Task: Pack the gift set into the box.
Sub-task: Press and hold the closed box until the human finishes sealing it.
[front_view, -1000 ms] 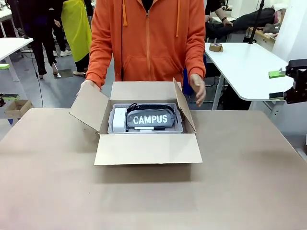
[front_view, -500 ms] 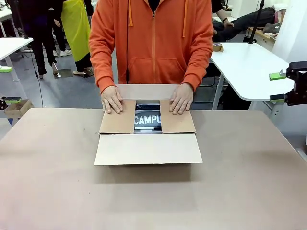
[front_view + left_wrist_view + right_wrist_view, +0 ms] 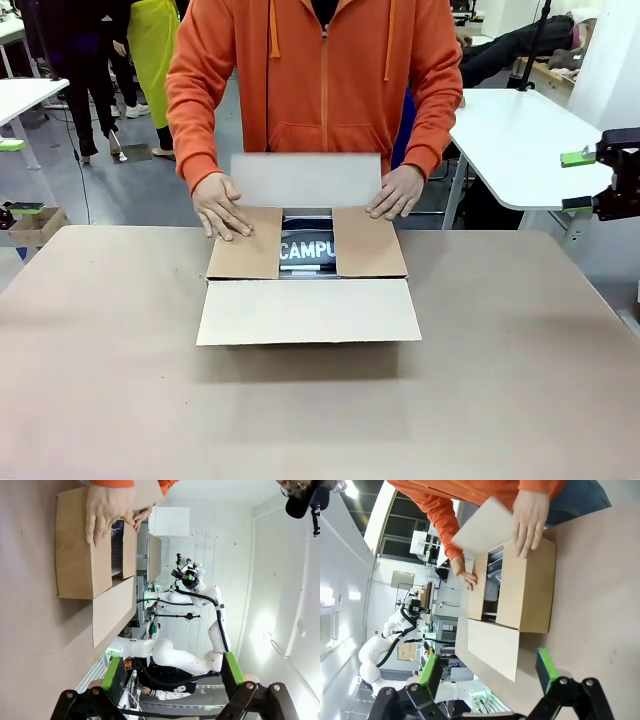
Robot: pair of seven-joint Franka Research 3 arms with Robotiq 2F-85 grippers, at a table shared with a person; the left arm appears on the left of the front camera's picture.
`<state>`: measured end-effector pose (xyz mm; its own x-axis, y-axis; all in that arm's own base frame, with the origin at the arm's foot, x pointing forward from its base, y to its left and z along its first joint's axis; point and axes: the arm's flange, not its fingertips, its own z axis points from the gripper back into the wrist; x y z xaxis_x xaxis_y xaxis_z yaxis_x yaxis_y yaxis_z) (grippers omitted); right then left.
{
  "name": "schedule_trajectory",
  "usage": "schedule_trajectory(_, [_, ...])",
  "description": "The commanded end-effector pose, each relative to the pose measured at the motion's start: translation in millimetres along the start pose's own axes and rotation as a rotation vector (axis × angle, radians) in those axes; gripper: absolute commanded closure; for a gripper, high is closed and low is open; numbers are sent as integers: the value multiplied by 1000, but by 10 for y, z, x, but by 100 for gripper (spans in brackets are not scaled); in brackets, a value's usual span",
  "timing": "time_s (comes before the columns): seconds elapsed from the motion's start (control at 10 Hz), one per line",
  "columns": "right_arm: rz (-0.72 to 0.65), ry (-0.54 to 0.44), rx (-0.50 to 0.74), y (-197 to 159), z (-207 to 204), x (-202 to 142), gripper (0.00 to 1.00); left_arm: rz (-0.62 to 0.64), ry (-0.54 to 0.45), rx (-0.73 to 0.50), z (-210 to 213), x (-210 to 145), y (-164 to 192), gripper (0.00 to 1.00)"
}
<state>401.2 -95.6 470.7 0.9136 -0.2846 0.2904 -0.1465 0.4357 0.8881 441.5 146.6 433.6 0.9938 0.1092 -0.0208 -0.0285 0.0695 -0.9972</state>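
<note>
The left tool (image 3: 174, 672) and right tool (image 3: 489, 672) gape empty, well short of the cardboard box (image 3: 245, 255), which is probably light and stiff and best pinched by the flap nearest them (image 3: 308, 312).

A wide desk (image 3: 320, 420) with a plain tan top fills the near half of the front view. At its far side stands a person in an orange zip hoodie (image 3: 320, 70) with drawstrings. Behind, to the right, is a white table (image 3: 510, 140); another white table (image 3: 25, 95) sits at the far left. A small open brown carton (image 3: 38, 225) lies low beyond the desk's left corner (what it rests on is unclear). Further back on the grey floor (image 3: 130, 195) stands someone in a yellow garment (image 3: 155, 50).
</note>
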Motion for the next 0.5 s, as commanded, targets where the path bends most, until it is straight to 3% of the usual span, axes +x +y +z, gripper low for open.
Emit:
schedule_trajectory(0.0, [-4,-15,19,18,-17,-1,0,-9,-4,2,-11,-32,-2,0])
schedule_trajectory(0.4, [-4,-15,19,18,-17,-1,0,-9,-4,2,-11,-32,-2,0])
